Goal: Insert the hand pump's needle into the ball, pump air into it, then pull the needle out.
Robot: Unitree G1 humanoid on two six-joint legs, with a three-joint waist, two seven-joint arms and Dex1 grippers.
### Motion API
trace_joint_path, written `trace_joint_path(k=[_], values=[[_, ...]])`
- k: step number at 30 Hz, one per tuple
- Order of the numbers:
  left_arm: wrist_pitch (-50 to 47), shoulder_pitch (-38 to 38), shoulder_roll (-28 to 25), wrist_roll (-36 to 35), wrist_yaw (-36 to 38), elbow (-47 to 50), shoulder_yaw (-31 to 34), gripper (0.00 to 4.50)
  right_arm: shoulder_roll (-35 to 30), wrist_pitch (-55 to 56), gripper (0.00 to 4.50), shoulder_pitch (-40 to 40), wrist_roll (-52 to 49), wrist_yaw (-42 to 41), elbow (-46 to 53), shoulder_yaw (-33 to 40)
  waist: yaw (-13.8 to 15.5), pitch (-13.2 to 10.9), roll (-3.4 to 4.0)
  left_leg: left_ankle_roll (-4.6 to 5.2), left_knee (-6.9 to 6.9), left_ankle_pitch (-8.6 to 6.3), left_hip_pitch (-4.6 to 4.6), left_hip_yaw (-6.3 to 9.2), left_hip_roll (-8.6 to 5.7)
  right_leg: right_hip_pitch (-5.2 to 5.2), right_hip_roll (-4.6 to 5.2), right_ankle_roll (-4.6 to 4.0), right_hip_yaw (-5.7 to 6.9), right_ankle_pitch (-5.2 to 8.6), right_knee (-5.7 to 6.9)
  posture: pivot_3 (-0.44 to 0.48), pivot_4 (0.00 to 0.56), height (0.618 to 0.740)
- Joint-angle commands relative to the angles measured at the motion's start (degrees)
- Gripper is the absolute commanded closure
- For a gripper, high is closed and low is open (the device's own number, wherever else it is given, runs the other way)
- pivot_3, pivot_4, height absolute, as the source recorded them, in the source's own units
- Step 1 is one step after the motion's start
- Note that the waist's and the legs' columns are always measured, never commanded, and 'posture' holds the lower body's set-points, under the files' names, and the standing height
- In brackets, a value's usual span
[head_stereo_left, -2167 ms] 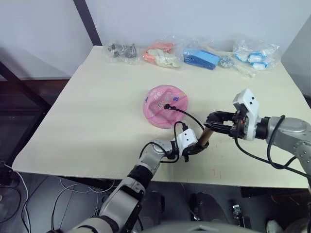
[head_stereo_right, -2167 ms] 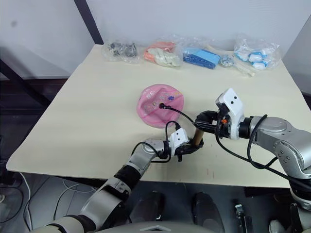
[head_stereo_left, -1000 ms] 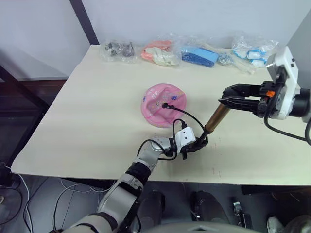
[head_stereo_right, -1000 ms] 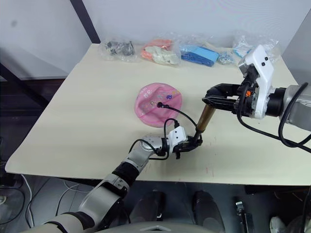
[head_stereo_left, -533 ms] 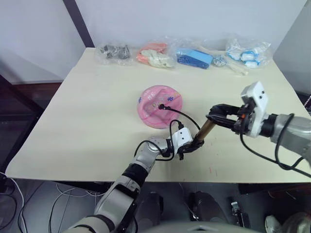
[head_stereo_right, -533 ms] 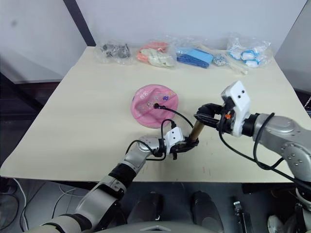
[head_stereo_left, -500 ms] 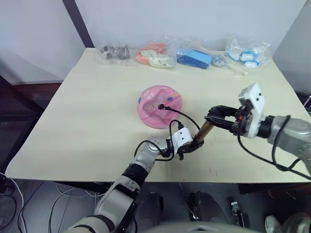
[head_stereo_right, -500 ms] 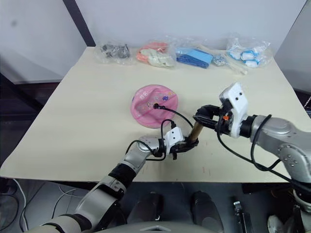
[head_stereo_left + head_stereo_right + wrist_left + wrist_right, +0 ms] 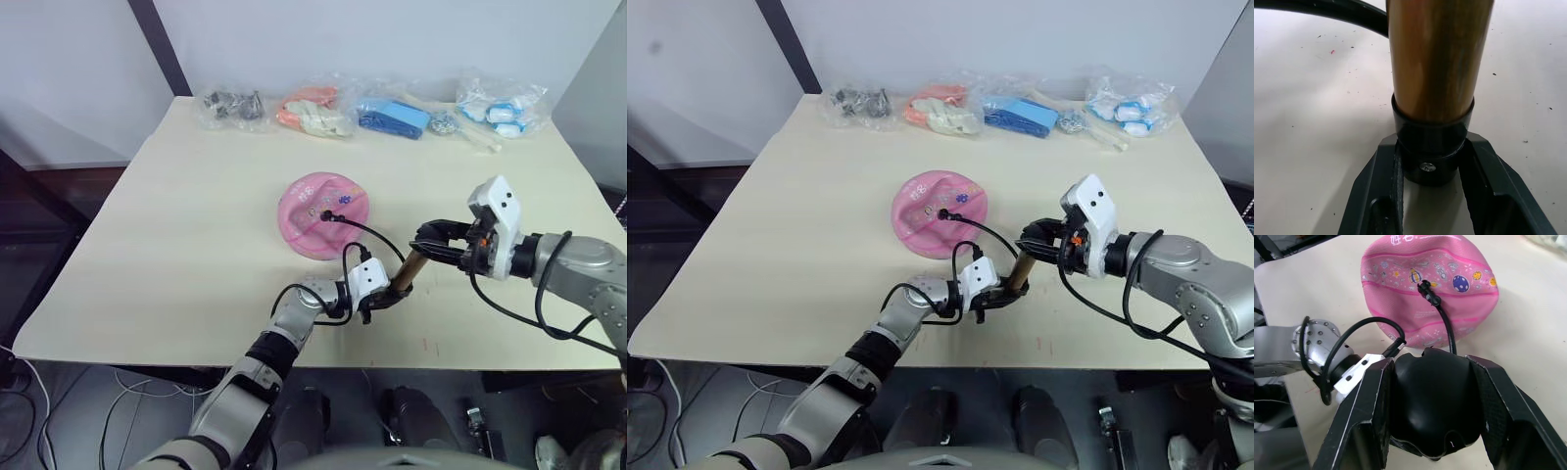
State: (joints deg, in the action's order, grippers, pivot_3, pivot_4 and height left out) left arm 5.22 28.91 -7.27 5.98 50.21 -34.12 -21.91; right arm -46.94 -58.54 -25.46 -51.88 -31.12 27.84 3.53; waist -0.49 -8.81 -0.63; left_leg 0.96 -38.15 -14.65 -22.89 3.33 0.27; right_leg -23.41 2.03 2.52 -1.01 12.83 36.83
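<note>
2 claws share the hand pump (image 9: 408, 272), which stands tilted on the bench (image 9: 196, 196) just in front of the ball (image 9: 325, 214). Your left claw (image 9: 1431, 169) is clamped on the black cap at the foot of the gold-bronze barrel, 1 finger (image 9: 1381, 196) on each side, pinning it against the bench. Your right claw (image 9: 1431, 401) is closed around the black T-handle at the barrel's upper end, with the handle pushed down close to the barrel. The ball is pink with small colourful prints and caved in like a bowl. From the pump's foot the thin black hose (image 9: 370, 231) arcs up and over to the ball, where the needle (image 9: 1424, 287) with its black fitting sits in the ball's surface. Behind the ball, 4 clear bags (image 9: 397, 110) of small items line the bench's far edge.
</note>
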Motion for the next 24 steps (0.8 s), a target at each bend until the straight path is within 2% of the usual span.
trace_joint_path(k=[1,7,12,17,24], values=[[-1.0,-2.0,-1.7,1.1,1.4,-1.6,-1.3,3.4,-5.0,-3.2,2.74,-7.0,-6.8,1.6,1.0,12.6,0.1,-0.1,0.09,0.0,0.01,0.0,-0.06,-0.03,-0.04,-0.06,0.03,0.01,-0.03,0.0,0.0,0.0,0.15,0.74],[-0.9,-1.9,-2.1,0.8,1.4,-1.7,-1.3,3.4,-11.7,-8.3,2.74,-12.2,-15.2,3.0,-0.3,18.6,0.1,-0.3,0.2,0.02,0.06,-0.01,-0.08,-0.05,-0.07,-0.07,0.01,0.0,-0.01,0.01,-0.03,0.0,0.15,0.74],[-0.6,-1.8,-2.4,0.7,1.5,-2.1,-1.3,3.4,-13.2,-9.0,2.74,-13.2,-17.5,5.0,-0.3,17.9,-0.1,-0.4,0.17,0.02,0.05,-0.01,-0.06,-0.29,-0.02,-0.08,-0.01,0.01,-0.04,0.01,-0.02,0.0,0.15,0.74],[-0.4,-1.8,-2.4,0.7,1.6,-2.4,-1.4,3.4,-7.5,-5.3,2.74,-5.4,-11.7,5.9,1.6,10.5,-0.1,-0.3,0.02,0.02,0.05,-0.01,-0.02,-0.43,0.01,-0.06,-0.05,0.02,-0.08,0.01,-0.01,0.0,0.15,0.74],[-0.2,-2.2,-2.5,0.5,1.4,-2.0,-1.5,3.4,-1.7,3.7,2.74,6.7,3.7,3.5,0.5,-5.7,-0.4,0.3,-0.48,0.02,0.04,-0.01,0.32,-0.46,0.12,0.13,-0.19,0.16,-0.09,0.11,0.01,0.0,0.15,0.74]])
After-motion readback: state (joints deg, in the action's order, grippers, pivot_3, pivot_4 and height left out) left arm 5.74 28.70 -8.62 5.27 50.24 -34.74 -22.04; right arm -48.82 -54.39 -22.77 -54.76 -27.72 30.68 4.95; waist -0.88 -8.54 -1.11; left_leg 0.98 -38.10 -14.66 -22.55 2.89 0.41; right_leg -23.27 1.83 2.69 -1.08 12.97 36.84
